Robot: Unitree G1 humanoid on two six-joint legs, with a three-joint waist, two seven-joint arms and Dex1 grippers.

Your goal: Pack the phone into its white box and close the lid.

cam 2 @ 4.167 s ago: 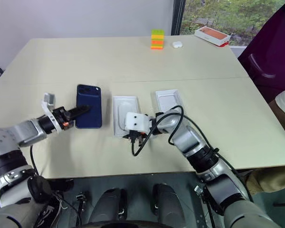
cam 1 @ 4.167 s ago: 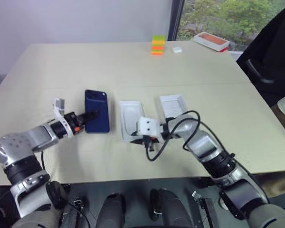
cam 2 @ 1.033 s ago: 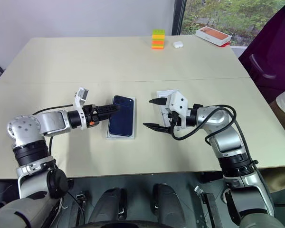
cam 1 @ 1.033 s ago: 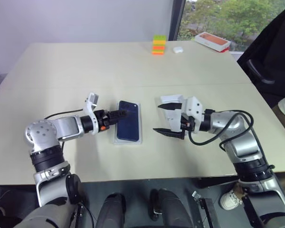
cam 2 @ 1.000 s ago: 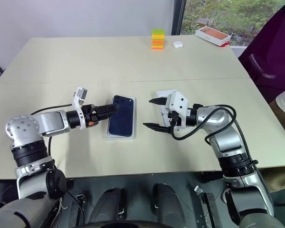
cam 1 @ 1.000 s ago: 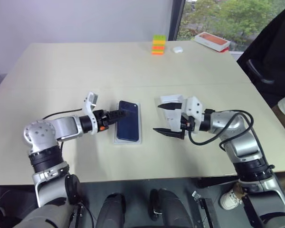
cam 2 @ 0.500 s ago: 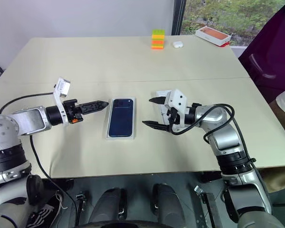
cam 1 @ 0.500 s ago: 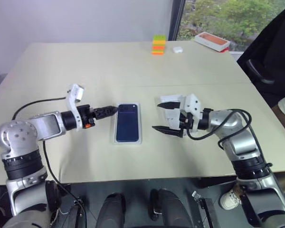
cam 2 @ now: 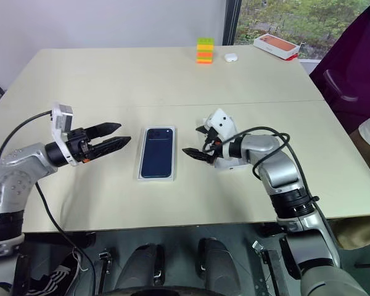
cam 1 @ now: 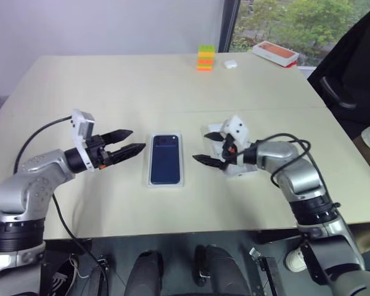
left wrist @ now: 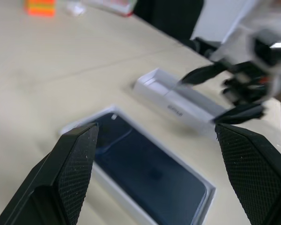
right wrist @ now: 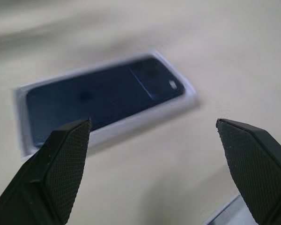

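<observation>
Phone (cam 1: 166, 158) lies flat inside the white box (cam 1: 151, 180), whose thin white rim frames it on all sides; the pair sits on the desk (cam 1: 111, 86) between my two claws, nearer the front edge than the far one, with the camera cluster at the end pointing toward the far edge.

My left claw (cam 1: 131, 142) hovers just beside the box on its left side, fingers spread wide and holding nothing. In my left wrist view the two black fingers (left wrist: 70, 173) stand far apart, with the packed box (left wrist: 107, 185) between them and lower down.

My right claw (cam 1: 208, 147) hangs on the other side of the box, also spread fully and empty, one finger above the other. It is close to the lid (cam 1: 234, 165), which lies on the desk just right of the box, partly hidden behind that claw, so I cannot tell whether a finger touches it. In the left wrist view the lid (left wrist: 171, 102) shows as a white open shell lying apart from the box.

Near the far edge of the desk stands a small stack of coloured blocks (cam 1: 205, 58), with a small white case (cam 1: 230, 63) beside it, and toward the far right corner an orange-topped box (cam 1: 274, 53).
</observation>
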